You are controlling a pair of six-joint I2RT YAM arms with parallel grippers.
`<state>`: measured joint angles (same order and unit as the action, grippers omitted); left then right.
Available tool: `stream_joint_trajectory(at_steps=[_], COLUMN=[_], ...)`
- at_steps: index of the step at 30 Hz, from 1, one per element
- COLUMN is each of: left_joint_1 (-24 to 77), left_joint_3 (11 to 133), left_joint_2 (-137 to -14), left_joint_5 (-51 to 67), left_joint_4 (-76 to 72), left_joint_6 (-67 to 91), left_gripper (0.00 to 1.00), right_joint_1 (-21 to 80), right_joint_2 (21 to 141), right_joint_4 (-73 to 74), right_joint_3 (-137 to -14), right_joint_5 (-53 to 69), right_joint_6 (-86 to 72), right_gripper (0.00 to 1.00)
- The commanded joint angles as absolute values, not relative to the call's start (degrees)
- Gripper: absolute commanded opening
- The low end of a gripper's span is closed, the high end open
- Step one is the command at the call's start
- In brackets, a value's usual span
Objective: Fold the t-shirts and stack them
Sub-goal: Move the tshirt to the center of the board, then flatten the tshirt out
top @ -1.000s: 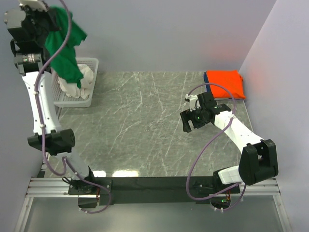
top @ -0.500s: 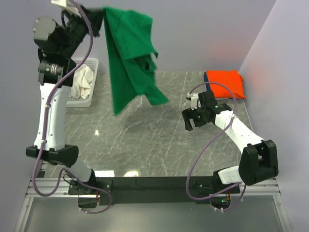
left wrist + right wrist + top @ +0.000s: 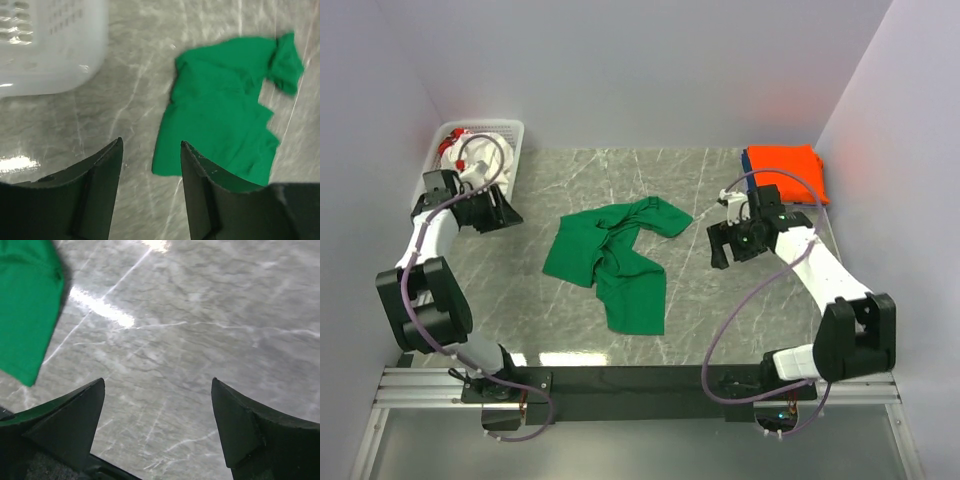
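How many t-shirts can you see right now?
5: green one crumpled mid-table, orange one folded at the far-right corner, a blue edge under it, white and red cloths in the basket. Others may be hidden there.

From my remote console I count, on one grey marble bench [image 3: 720, 320]: one crumpled dark green t-shirt [image 3: 615, 262], one folded bright orange t-shirt [image 3: 785, 172], one sliver of blue cloth [image 3: 746, 162], one white plastic lattice basket [image 3: 512, 140], two white robot arms, left [image 3: 425, 235] and right [image 3: 815, 268].

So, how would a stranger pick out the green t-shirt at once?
Look at the grey marble table. Near its middle lies the green t-shirt, crumpled and spread loosely. The orange t-shirt in the far right corner is neatly folded; this one is not.
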<state>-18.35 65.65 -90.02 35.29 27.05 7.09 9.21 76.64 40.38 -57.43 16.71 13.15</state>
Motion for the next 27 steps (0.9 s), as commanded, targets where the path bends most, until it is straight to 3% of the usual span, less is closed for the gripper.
stream_joint_trajectory(at_steps=[1, 5, 12, 16, 17, 27], left_joint_1=[-13.38, -5.99, 2.01, 5.61, 6.41, 16.69], left_joint_3=[69.43, 67.95, 58.72, 54.68, 53.97, 43.33], left_joint_2=[-86.3, -87.62, -87.1, -86.4, -85.79, -81.65], left_joint_5=[44.03, 41.84, 34.29, 32.35, 31.21, 17.94], left_joint_4=[31.61, 36.99, 30.94, 30.32, 30.24, 20.92], left_joint_6=[-8.74, -20.2, -22.24, -23.37, -23.73, -24.87], left_gripper=[0.55, 0.54, 0.56, 0.64, 0.72, 0.72], right_joint_1=[9.14, 9.4, 13.79, 17.4, 18.71, 27.33], right_joint_2=[81.71, 87.69, 97.37, 100.8, 102.2, 108.45], right_joint_4=[41.66, 41.75, 39.9, 35.6, 33.94, 26.72], right_joint_3=[-59.85, -62.13, -67.49, -68.64, -68.73, -67.33], right_joint_5=[22.58, 28.37, 35.59, 34.02, 33.23, 28.83], right_joint_6=[13.54, 13.18, 11.52, 8.27, 7.83, 1.24], right_gripper=[0.92, 0.87, 0.83, 0.84, 0.85, 0.84])
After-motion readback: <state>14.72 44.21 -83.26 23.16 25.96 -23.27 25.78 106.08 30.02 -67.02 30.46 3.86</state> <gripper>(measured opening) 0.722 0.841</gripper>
